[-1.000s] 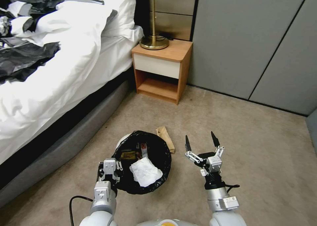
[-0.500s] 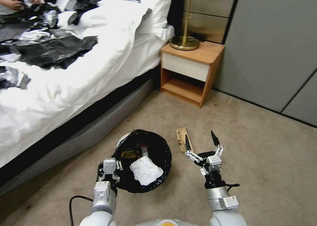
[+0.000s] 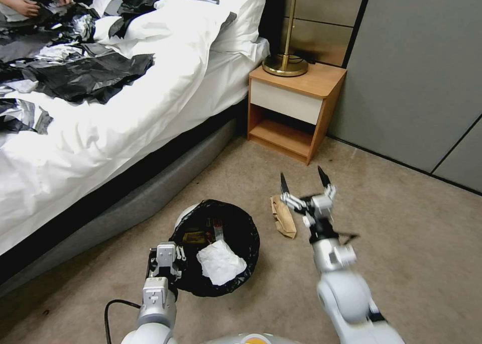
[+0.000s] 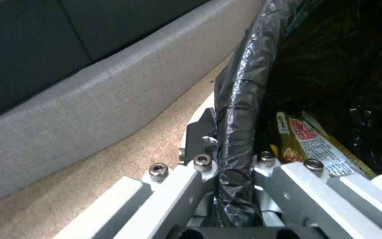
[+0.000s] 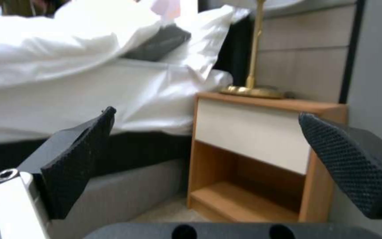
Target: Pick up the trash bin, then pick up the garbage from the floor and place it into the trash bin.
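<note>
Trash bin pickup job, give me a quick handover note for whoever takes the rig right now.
Left gripper: shut on the trash bin rim, clamping the black liner, near the bed base.
Right gripper: open, held above the carpet just beyond the brown paper scrap, holding nothing.
Done: crumpled tissue and snack wrappers are in the bin.
Left: the brown paper scrap lies on the carpet right of the bin; grasp it and drop it in.

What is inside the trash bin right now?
In the trash bin: a crumpled white tissue, yellow snack wrapper and red-and-white carton. The tissue and black liner hide anything beneath.
</note>
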{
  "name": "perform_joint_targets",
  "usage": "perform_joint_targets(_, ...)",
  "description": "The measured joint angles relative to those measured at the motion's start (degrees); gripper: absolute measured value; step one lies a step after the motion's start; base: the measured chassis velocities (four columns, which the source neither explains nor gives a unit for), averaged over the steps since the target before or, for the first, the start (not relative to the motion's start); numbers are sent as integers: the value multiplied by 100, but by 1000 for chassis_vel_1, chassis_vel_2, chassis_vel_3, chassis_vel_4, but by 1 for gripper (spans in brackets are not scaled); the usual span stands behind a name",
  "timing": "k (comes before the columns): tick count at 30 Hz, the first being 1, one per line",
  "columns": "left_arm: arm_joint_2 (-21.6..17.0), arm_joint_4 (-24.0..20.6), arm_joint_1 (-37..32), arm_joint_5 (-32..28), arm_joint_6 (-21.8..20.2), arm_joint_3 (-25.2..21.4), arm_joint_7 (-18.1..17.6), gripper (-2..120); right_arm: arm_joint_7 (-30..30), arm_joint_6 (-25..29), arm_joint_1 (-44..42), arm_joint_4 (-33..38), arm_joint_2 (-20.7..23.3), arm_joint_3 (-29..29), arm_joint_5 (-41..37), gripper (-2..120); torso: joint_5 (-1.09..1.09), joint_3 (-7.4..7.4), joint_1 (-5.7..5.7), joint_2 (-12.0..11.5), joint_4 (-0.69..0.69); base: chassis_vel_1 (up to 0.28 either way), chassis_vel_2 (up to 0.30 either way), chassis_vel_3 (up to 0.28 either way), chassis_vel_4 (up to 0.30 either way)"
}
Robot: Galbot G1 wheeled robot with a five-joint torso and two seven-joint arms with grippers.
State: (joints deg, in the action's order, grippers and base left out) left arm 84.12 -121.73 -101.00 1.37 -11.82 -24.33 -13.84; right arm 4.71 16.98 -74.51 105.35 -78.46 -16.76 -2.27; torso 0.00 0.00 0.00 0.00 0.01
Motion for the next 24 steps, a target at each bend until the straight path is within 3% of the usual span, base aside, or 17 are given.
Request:
perform_joint_targets(5, 9, 4, -13, 7, 5, -59, -4, 0, 32, -611, 1152, -1239, 22, 319, -292, 100, 0, 0, 1, 0, 1, 0, 0, 0, 0)
perform_joint_targets(13, 31, 55, 27, 29, -7, -52, -6, 0, 104, -1324, 1906, -2518, -70, 553, -525, 100, 0, 0, 0, 0, -1, 0, 0, 0, 0)
perform_joint_targets(24, 35, 79, 27, 33, -22, -37, -9, 0, 21, -1747, 2826, -4701, -305, 681, -516, 100, 0, 0, 1, 0, 0, 0, 0, 0, 0)
